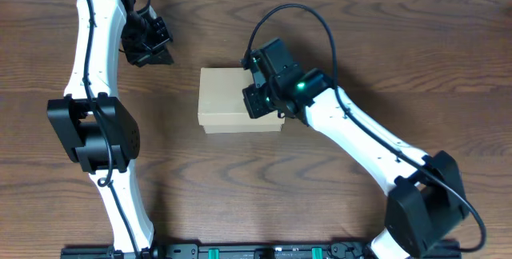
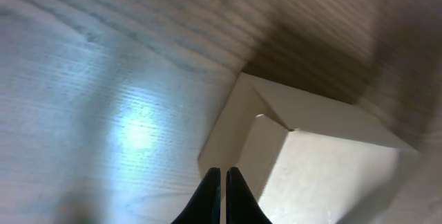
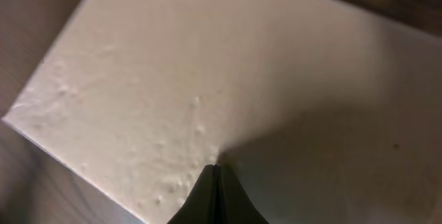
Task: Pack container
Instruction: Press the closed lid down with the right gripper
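The box sits shut on the table, the right gripper closed and empty with its tips on the lid, the left gripper closed on nothing near its corner; a push off-centre could skid the box or let the lid spring up

White arms, black joints, cables

You see a small rectangular tan-brown cardboard box lying flat just left of the overhead frame's centre, its lid flap closed, top plain, edges roughly square to the frame.
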Motion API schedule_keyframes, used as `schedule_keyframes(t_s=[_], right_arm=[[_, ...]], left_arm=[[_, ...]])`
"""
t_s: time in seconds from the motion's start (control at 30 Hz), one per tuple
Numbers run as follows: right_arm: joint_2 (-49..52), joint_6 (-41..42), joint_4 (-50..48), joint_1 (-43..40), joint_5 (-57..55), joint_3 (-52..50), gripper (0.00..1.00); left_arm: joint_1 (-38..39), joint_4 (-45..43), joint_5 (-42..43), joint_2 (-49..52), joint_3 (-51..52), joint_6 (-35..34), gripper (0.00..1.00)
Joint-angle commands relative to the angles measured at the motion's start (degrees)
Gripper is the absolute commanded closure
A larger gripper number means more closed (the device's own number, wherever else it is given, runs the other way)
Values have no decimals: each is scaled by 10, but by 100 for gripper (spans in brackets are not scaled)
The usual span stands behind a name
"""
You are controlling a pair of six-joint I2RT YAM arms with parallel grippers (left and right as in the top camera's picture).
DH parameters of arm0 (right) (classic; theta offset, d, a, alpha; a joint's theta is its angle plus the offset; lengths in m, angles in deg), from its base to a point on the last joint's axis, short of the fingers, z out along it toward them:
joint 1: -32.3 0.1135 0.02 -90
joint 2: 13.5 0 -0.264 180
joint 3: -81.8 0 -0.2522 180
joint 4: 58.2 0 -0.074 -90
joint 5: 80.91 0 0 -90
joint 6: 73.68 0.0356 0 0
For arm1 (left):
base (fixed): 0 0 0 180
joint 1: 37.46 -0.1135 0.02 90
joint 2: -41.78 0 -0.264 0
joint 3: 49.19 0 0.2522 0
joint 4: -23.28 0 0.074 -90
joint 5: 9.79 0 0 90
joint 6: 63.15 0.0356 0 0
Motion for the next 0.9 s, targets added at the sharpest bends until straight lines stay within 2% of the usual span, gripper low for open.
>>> schedule_keyframes(t_s=[0.0,0.3,0.67,0.7,0.73,0.8,0.83,0.87], right_arm=[[37,9,9,15,-19,3,99],[97,9,40,37,-19,3,99],[33,-5,38,40,-7,29,99],[24,-7,41,40,-7,37,89],[18,-9,43,40,-8,42,73],[2,-20,47,39,-8,59,15],[-4,-23,48,39,-8,66,1],[-12,-26,51,37,-8,77,1]], left_arm=[[-1,5,-24,10,-12,-6,94],[-1,9,-24,10,-12,-6,95],[-1,35,-24,10,-47,-3,94],[-1,42,-24,10,-60,-1,94],[-1,49,-23,10,-73,1,95],[-1,68,-24,10,-106,2,94],[-1,78,-24,10,-122,2,87],[-1,92,-24,10,-146,2,70]])
